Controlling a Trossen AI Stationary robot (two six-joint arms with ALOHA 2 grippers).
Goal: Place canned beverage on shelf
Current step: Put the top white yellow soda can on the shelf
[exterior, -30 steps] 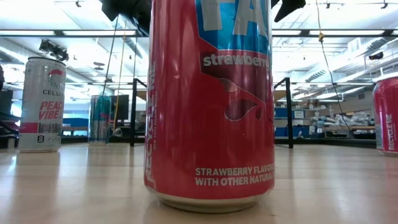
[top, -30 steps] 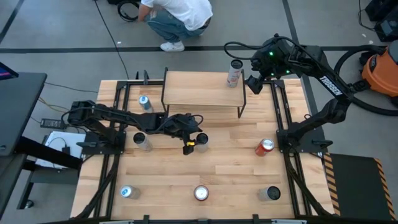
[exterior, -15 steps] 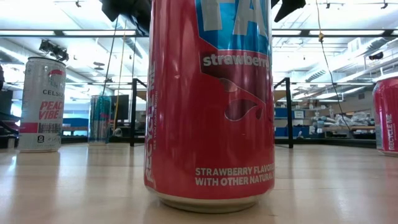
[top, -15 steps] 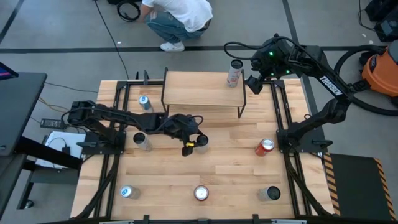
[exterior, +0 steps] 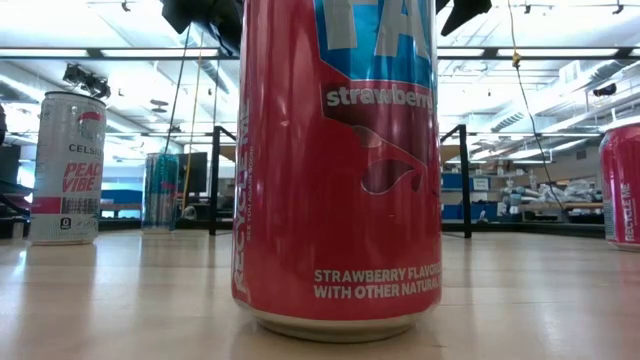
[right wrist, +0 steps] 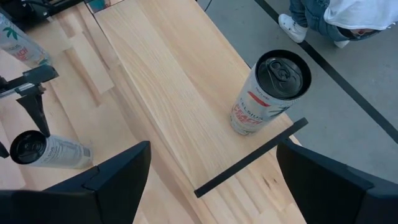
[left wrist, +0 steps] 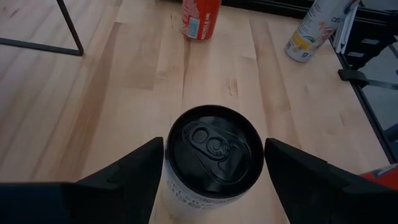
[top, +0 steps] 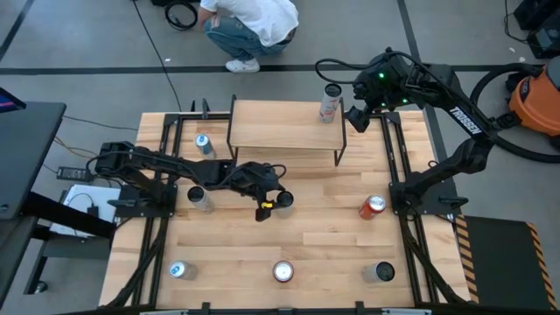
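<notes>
Pale wood tops the shelf (top: 284, 125) at the worktop's (top: 306, 236) far side; from above, a white can (top: 329, 102) stands on its far right corner, my right tool (top: 356, 118) hanging spread just beside it. My left tool (top: 271, 203) straddles a black-topped can (top: 283, 199) mid-worktop. Low down, a strawberry can (exterior: 340, 170) fills the view. My left wrist shows fingers (left wrist: 134, 168) flanking that black lid, not touching. My right wrist shows the white can upright on the shelf board.

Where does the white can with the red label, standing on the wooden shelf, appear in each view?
High view: white can with red label, shelf's upper right corner.
Right wrist view: centre right.
Low view: not visible.
Left wrist view: not visible.
Landmark: light wooden shelf board.
</notes>
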